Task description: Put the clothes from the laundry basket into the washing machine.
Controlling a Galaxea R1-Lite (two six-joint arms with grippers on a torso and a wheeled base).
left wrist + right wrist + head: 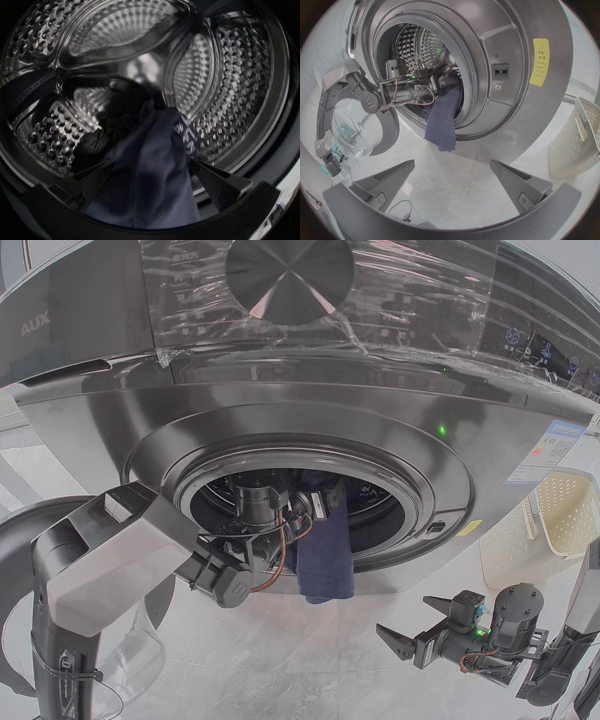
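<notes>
Head view: navy garment (325,559) overhangs washing machine (375,421) rim

Pale grey tiled floor (312,665), brightly lit.

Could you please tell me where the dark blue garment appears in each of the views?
Head view: dark blue garment hangs over the lower rim of the drum opening.
Left wrist view: garment lies within the open left hand, leading into the drum.
Right wrist view: garment drapes out of the opening.
Shared landmark: the drum opening.
</notes>
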